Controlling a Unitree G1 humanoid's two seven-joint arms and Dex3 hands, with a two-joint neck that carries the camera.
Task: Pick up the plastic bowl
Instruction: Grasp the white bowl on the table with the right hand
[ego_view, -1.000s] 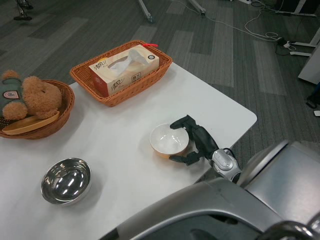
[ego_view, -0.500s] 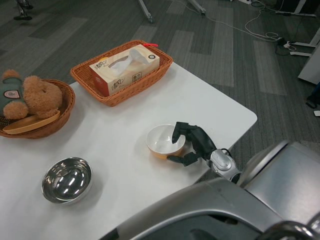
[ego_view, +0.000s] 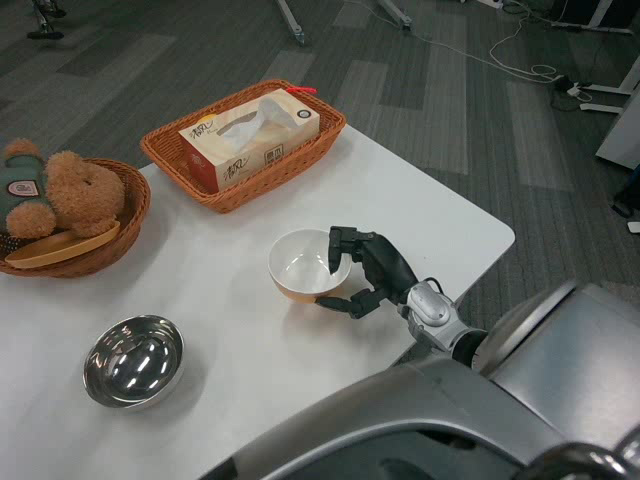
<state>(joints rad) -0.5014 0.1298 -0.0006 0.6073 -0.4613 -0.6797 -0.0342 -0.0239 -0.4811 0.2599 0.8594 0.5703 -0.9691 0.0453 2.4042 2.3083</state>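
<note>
Plastic bowl (white inside, orange outside): just above the white bench, right of the steel bowl. Right robot hand clamps its right rim, fingers inside, thumb beneath.

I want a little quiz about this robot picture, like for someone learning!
1. True or false: the right robot hand holds the plastic bowl by its rim.
2. What sits in the rectangular wicker basket? A) teddy bear B) tissue box C) metal bowl
3. Fill in: the teddy bear lies in a round ____ basket.

Key:
1. True; fingers hook over the rim, thumb underneath.
2. B, the tissue box. The metal bowl stands on the white table.
3. Wicker.
</note>
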